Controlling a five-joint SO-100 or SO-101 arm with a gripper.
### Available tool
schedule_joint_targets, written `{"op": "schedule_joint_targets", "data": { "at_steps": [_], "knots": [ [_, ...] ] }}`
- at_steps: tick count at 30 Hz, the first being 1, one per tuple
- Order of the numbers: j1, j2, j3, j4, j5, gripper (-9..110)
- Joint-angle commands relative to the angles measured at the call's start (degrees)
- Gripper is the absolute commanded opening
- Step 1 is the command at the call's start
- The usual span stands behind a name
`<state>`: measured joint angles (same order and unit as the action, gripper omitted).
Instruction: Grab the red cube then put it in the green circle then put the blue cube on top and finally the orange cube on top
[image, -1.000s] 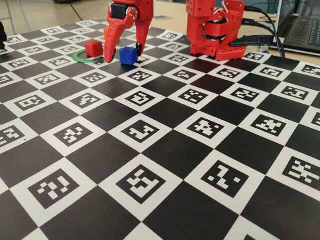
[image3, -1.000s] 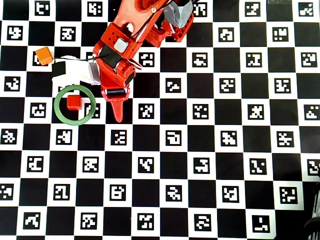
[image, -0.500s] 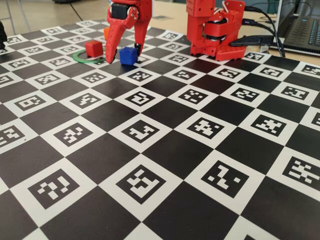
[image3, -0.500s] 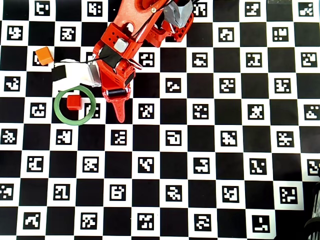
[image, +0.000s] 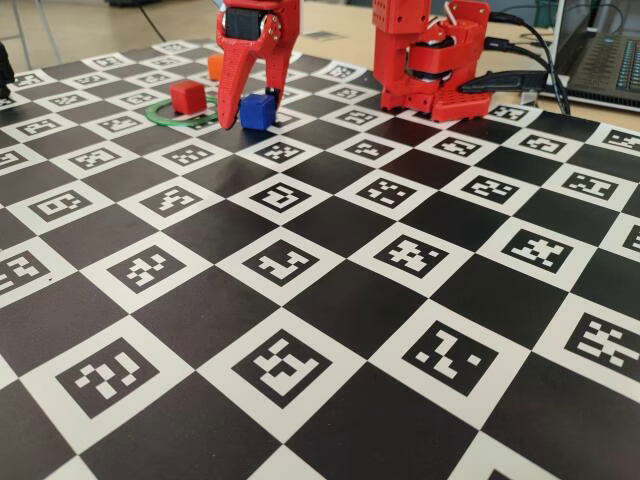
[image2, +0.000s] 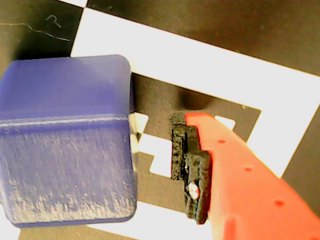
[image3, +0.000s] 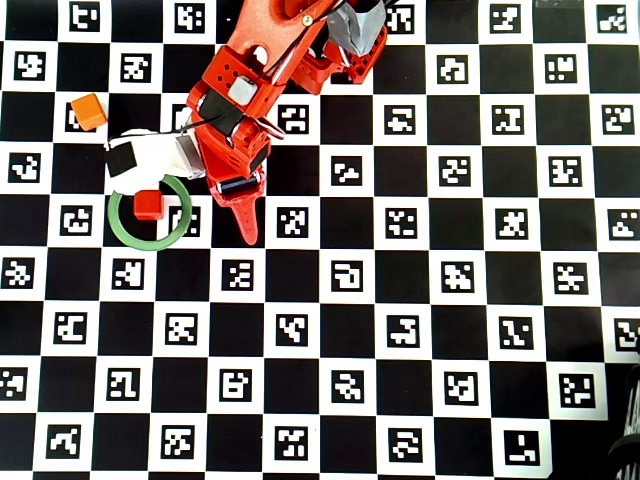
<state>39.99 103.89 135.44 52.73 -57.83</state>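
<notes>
- The green circle (image3: 149, 217) served as the landmark; it lay flat on the checkered marker board (image: 330, 300); in the fixed view it showed as a thin ring (image: 160, 115) near the board's far left.
- The red cube (image3: 149, 204) sat inside the green circle, toward its upper part in the overhead view; the fixed view showed it (image: 186, 96) resting there alone.
- The blue cube (image: 257, 110) stood outside the circle, just to its right in the fixed view, on the board; the arm hid it from overhead.
- The gripper (image: 252, 106) straddled the blue cube with its jaws parted; in the wrist view the cube (image2: 67, 140) stood clear of the padded finger (image2: 192, 165), a gap between them.
- The orange cube (image3: 88, 110) lay beyond the circle, up and to the left overhead, well apart from it.
</notes>
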Motion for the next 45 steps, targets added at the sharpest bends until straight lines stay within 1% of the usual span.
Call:
{"op": "schedule_joint_targets", "data": {
  "at_steps": [1,16,20,30,33,39,45],
  "knots": [
    [-0.2,0.9,-0.4,-0.8,-0.1,52],
    [-1.0,1.1,0.0,-1.4,0.9,51],
    [-1.1,1.2,0.2,-1.5,1.1,45],
    [-1.2,1.3,0.3,-1.8,1.2,16],
    [-1.2,1.4,0.3,-1.8,1.3,10],
    [-1.4,1.4,0.3,-1.5,1.5,7],
    [-1.9,2.1,-3.4,3.9,1.9,5]
  ]
}}
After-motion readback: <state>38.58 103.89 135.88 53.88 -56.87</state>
